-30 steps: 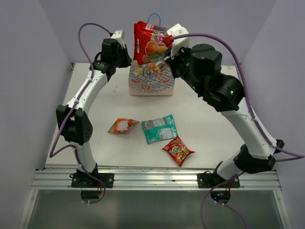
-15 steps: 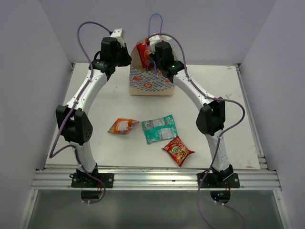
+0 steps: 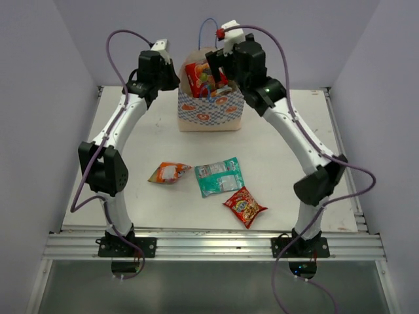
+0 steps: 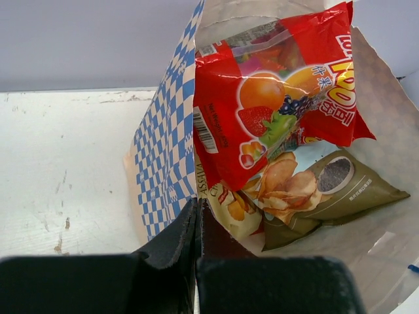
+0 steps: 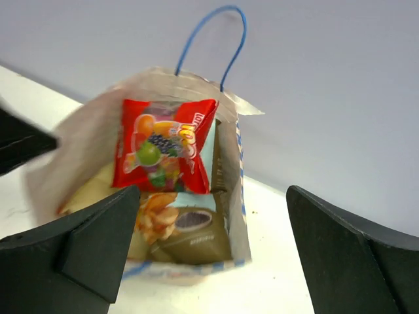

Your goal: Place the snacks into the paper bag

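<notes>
Paper bag point(image 3: 211, 114) upright at far side of bench point(image 3: 281, 144); left tool point(image 4: 196, 226) pinching its thin, floppy wall. Right tool point(image 5: 213, 196) spread wide, empty, above the mouth. Three snacks point(image 3: 219, 176) lie mid-bench: probably light, crinkly, slippery; best pinched at a sealed edge. Wrist views show red packet point(image 4: 275, 91) inside over brown packet point(image 4: 340, 190); top view hides the latter.

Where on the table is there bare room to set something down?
Bare table lies behind the orange packet, teal packet and red packet, up to the paper bag, and right of the right arm. Crowded: front centre, around those three.
</notes>
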